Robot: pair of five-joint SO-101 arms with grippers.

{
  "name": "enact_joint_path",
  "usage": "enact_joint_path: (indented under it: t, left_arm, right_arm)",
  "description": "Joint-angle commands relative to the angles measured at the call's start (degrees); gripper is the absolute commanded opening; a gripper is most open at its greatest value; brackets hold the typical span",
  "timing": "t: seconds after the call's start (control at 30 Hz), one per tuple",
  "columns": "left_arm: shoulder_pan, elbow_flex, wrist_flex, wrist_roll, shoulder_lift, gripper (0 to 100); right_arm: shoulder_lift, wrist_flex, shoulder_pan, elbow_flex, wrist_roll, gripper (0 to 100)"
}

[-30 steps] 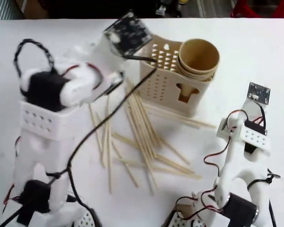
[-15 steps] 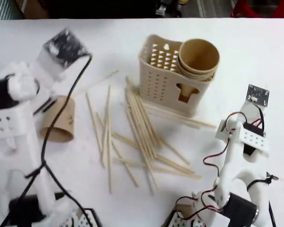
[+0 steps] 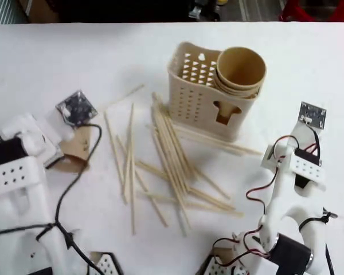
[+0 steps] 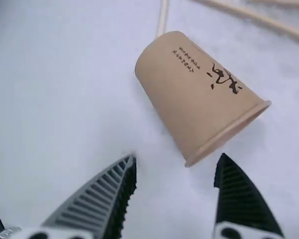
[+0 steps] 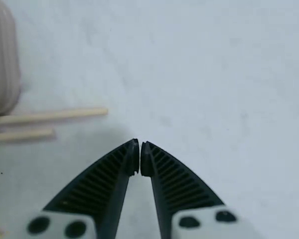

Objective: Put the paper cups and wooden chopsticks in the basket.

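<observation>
Brown paper cup (image 4: 199,94) is lying on its side on the white bench (image 3: 309,57), beside the scattered wooden chopsticks (image 3: 167,150). Over it the left arm is bending low, with the left end effector (image 4: 177,158) gaping wide and its tips near the cup's rim. Near the basket (image 3: 189,103) the right arm is standing folded, right end effector (image 5: 139,158) pinched together on nothing. More stacked cups (image 3: 241,69) are sitting in the basket.

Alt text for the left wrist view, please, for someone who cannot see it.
A tan paper cup with dark print lies on its side on a white table, just ahead of the open left gripper, whose black ribbed fingers stand wide apart. Pale wooden chopsticks lie beyond the cup.
</observation>
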Motion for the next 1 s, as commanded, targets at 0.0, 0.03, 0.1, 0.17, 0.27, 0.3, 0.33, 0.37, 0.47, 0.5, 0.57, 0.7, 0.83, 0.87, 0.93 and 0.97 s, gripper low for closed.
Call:
enact_joint_path:
  t: [0.0,0.03,0.1,0.17,0.27,0.3,0.33,0.37,0.47,0.5,0.57,0.7,0.83,0.87,0.93,0.97]
  left_arm:
    - [-0.57,7.65,-9.76,-0.53,-2.15,26]
    - [-0.48,9.49,-11.96,-0.44,-2.15,26]
    - [-0.48,13.71,-17.85,-0.35,-2.15,26]
    - [-0.48,18.81,-25.67,0.70,-2.15,26]
    - [-0.40,25.32,-37.19,6.68,-2.51,24]
    - [-0.31,26.81,-40.00,7.91,-2.68,22]
    - [-0.13,27.60,-41.76,8.18,-2.68,20]
    - [0.40,27.87,-42.29,8.18,-2.68,17]
    - [1.54,27.16,-41.23,8.18,-2.77,7]
    - [2.07,26.55,-40.44,8.44,-3.21,4]
    - [2.59,24.97,-37.45,8.62,-4.62,2]
    - [5.14,21.45,-26.73,9.14,-10.15,2]
    - [8.40,16.26,-14.33,17.23,-18.42,2]
    - [9.45,14.59,-11.52,18.99,-20.62,2]
    - [12.09,11.25,-6.59,21.80,-24.57,2]
    - [13.67,9.41,-4.48,23.47,-26.33,2]
  right_arm:
    - [-1.71,-0.75,-0.57,-0.35,0.18,2.5]
    - [-1.71,-0.75,-0.57,-0.35,0.18,2.5]
    - [-1.71,-0.75,-0.57,-0.35,0.18,2.5]
    - [-1.71,-0.75,-0.57,-0.35,0.18,2.5]
    - [-1.71,-0.75,-0.57,-0.35,0.18,2.5]
    - [-1.71,-0.75,-0.57,-0.35,0.18,2.5]
    - [-1.71,-0.75,-0.57,-0.35,0.18,2.5]
    - [-1.71,-0.75,-0.57,-0.35,0.18,2.5]
    - [-1.71,-0.75,-0.57,-0.35,0.18,2.5]
    - [-1.71,-0.75,-0.57,-0.35,0.18,2.5]
    - [-1.71,-0.84,-0.57,-0.35,0.18,2.5]
    - [-1.71,-0.84,-0.57,-0.35,0.18,2.5]
    - [-1.71,-0.84,-0.57,-0.35,0.18,2.5]
    - [-1.71,-0.84,-0.57,-0.35,0.18,2.5]
    - [-1.71,-0.84,-0.57,-0.35,0.18,2.5]
    - [-1.71,-0.84,-0.57,-0.35,0.18,2.5]
